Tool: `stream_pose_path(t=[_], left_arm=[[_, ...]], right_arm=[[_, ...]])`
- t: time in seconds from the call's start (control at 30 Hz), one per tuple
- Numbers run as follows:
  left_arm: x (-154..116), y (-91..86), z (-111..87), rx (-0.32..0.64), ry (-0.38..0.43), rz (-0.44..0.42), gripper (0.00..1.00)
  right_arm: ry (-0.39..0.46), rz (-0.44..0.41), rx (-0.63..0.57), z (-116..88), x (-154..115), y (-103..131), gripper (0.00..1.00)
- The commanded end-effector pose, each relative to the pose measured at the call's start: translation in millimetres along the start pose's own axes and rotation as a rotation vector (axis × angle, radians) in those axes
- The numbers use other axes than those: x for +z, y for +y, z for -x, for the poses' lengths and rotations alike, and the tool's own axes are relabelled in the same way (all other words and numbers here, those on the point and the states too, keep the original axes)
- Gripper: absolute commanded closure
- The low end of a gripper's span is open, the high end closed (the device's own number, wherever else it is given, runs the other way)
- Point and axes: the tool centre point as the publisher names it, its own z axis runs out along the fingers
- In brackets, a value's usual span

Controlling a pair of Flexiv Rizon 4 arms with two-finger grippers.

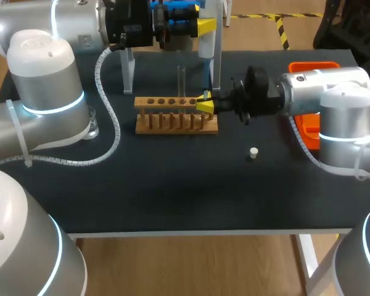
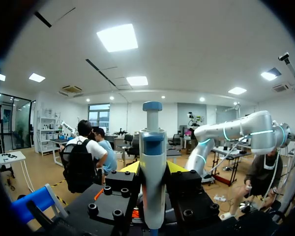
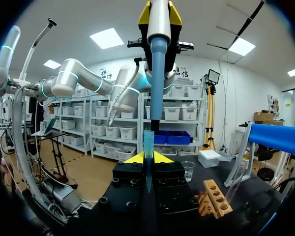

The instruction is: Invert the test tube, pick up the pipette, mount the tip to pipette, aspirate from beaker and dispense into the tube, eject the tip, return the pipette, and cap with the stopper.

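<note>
Two grippers are recorded shut on their loads, just off the right end of the wooden rack. The blue pipette tip is pinched in the right gripper, long axis vertical, wide mouth up and point down. The pipette is clamped in the left gripper directly above, also vertical, plunger knob up and shaft aimed down at the mouth, a small gap between. Test tube is seen upright in the rack; stopper is noted nearer the robot, beyond the rack's right end.
</note>
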Motion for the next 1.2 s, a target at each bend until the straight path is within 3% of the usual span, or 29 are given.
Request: stream_pose_path(t=[0.03,1.2], left_arm=[[0.2,0.5,0.2,0.001,0.001,-0.004,1.00],[0.2,0.5,0.2,0.001,0.001,-0.004,1.00]], right_arm=[[-0.002,-0.004,-0.001,0.3,-0.8,1.9,1.00],[0.000,-0.015,0.011,8.7,3.0,1.6,1.00]])
